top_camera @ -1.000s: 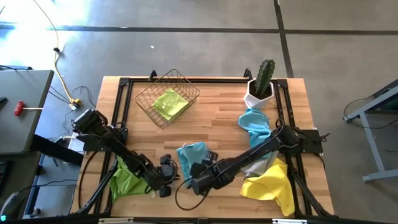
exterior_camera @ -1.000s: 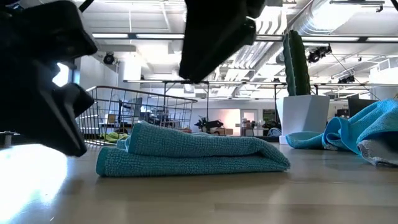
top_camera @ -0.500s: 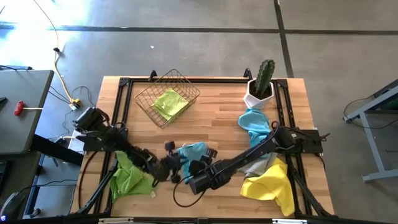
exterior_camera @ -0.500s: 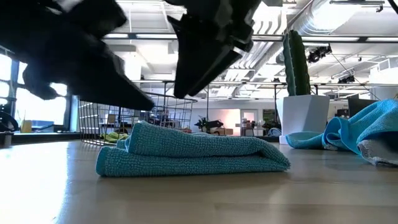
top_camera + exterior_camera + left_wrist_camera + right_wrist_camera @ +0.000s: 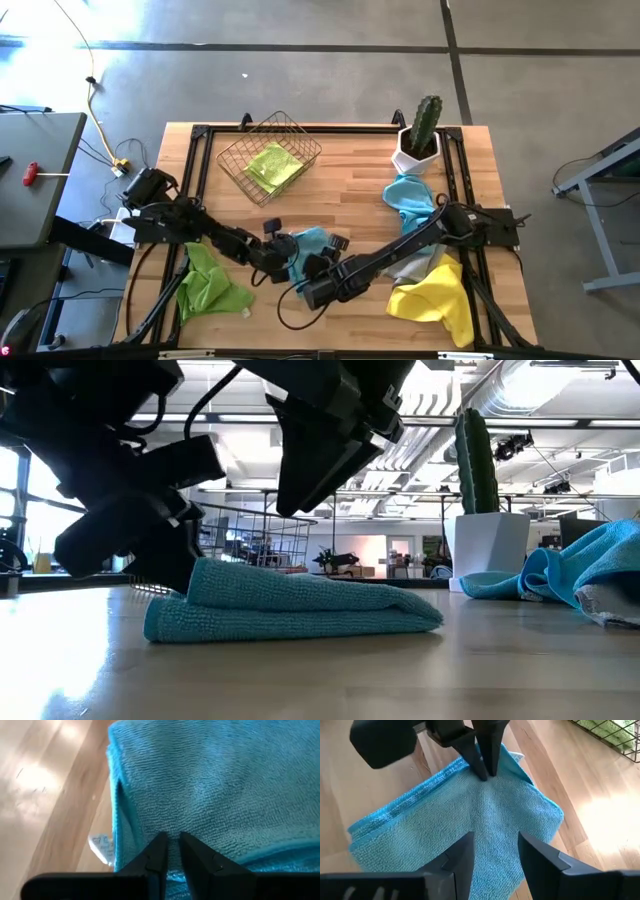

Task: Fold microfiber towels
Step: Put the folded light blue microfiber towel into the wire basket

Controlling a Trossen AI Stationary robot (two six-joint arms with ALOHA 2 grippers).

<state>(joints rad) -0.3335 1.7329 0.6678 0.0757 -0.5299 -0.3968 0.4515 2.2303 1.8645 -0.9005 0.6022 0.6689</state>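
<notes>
One lime green towel [image 5: 272, 166] is lying folded in the wire basket [image 5: 232, 152], upper centre. Low centre, the left gripper [image 5: 279, 252], fingers nearly shut, is pressing the folded blue towel [image 5: 311, 244]; the right gripper [image 5: 322, 272] is hovering open. Others are waiting at the frame's lower left and right.

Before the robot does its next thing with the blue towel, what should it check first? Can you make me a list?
1. Folded blue towel lies flat on the table: ok.
2. Left gripper is on the towel, fingers nearly together and pressing into the top layer: ok. Whether it has pinched any cloth: cannot tell.
3. Right gripper is above the towel, fingers apart, holding nothing: ok.
4. The two grippers are apart, not bumping: ok, but close.
5. Wire basket has room, with only one green towel inside: ok.
6. Other towels are out of the way, like the yellow towel: ok.
</notes>
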